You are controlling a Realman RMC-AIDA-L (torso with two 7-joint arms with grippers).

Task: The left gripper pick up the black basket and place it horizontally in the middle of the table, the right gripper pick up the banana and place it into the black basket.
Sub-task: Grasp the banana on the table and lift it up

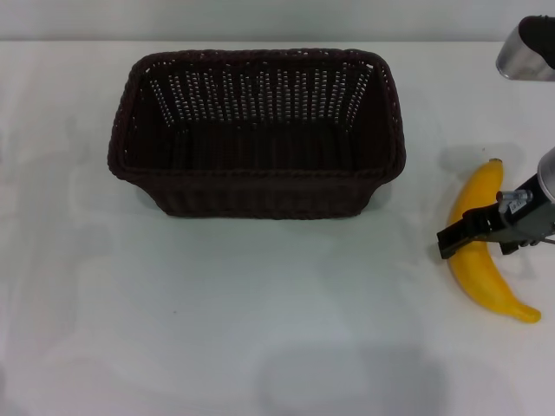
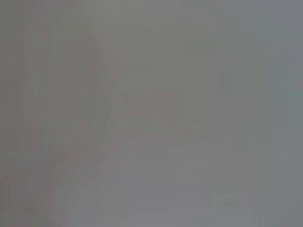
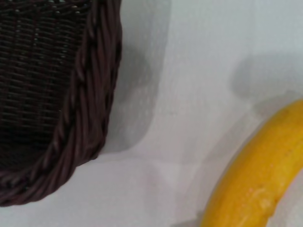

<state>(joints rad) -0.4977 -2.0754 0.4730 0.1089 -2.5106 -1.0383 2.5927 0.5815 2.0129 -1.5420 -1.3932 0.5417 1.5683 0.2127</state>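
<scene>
Banana (image 1: 484, 251) lies on the white table (image 1: 217, 329), to the right of the black basket (image 1: 257, 130) and apart from it. Right gripper (image 1: 468, 232) is right over the banana's middle; its fingers are apart.

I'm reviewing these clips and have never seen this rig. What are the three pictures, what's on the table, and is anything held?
It is a two-armed robot with grippers. The head view looks down on a white table. On it a black basket stands in the middle, with nothing visible inside. A banana lies on the table to its right. The right gripper is low across the banana's middle; it is open and does not grip it. The right wrist view shows the basket corner and the banana close up. The left wrist view shows only grey, and the left gripper is not seen.
</scene>
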